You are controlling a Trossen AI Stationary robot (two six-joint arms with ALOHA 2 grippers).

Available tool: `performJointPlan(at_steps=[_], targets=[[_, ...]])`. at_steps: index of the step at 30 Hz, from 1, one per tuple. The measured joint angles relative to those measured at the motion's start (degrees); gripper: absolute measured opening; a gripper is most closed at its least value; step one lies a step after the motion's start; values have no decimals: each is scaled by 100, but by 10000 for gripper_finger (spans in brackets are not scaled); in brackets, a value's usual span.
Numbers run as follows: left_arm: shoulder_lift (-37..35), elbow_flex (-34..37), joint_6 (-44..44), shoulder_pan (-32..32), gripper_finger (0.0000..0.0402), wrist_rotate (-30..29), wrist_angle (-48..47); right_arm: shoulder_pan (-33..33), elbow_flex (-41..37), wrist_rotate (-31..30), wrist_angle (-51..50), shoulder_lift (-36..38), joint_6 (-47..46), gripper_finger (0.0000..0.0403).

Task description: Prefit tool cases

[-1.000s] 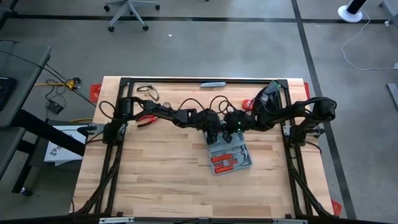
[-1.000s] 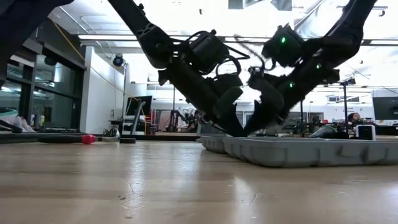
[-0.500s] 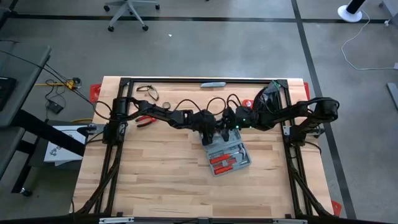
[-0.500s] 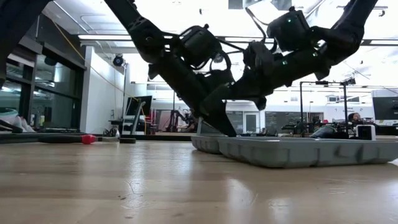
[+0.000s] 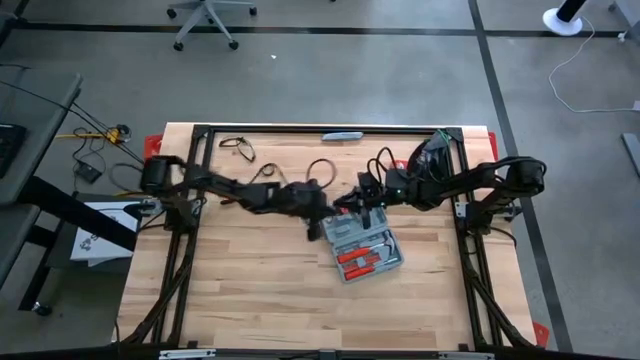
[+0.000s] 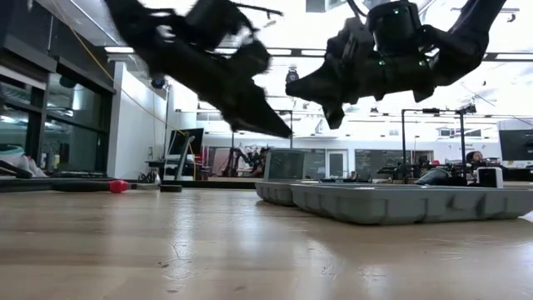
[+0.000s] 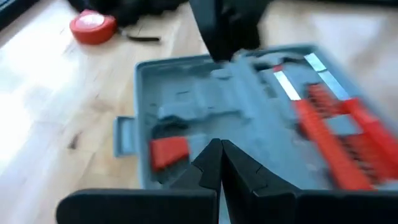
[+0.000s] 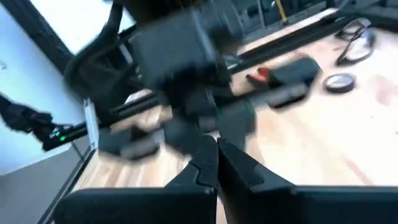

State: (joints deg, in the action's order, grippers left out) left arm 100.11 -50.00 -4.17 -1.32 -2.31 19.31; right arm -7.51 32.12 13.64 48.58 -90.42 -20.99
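The blue-grey tool case (image 5: 365, 250) lies open and flat on the wooden table, with red-handled tools in its moulded tray (image 7: 261, 124). In the low view it shows as a grey tray (image 6: 391, 202). My left gripper (image 5: 320, 222) hangs shut just off the case's left far corner, slanting down toward it (image 6: 281, 131) (image 7: 219, 152). My right gripper (image 5: 350, 205) is shut too and points almost level above the case's far edge (image 6: 315, 87) (image 8: 216, 149). Neither one touches the case.
A slim grey-blue bar (image 5: 342, 135) and glasses (image 5: 236, 146) lie near the far edge. A red tape roll (image 7: 92, 26) sits beyond the case's far side. The black frame rails (image 5: 190, 250) run down both sides. Bare wood lies toward the near edge.
My left gripper has risen off the case and drawn back toward the table's left edge, staying shut. My right gripper has lifted from the case and tipped up from pointing down to nearly level. The case has shifted slightly to the left.
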Motion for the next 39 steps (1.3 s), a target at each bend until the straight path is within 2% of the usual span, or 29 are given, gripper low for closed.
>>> performJointPlan(at_steps=[4,8,12,18,21,33,39], targets=[[-728,1144,-338,254,0,-149,1260,163,-7,-1,233,-292,-115,0],[-1273,2034,-685,379,0,-431,2326,240,-2,155,1845,-872,-482,0],[-1591,2482,-1241,435,0,-739,2475,238,89,401,3208,-1663,-1105,0],[-1608,2682,-1518,559,0,-1296,2387,242,381,312,3216,-2533,-1488,0],[-1608,2691,-1527,564,0,-1351,2337,243,514,311,3229,-2720,-1658,0],[-1608,2684,-1523,562,0,-1344,2285,391,538,589,3032,-2725,-1928,0],[-1608,2684,-1523,562,0,-1340,2275,391,535,578,2985,-2652,-1772,0]])
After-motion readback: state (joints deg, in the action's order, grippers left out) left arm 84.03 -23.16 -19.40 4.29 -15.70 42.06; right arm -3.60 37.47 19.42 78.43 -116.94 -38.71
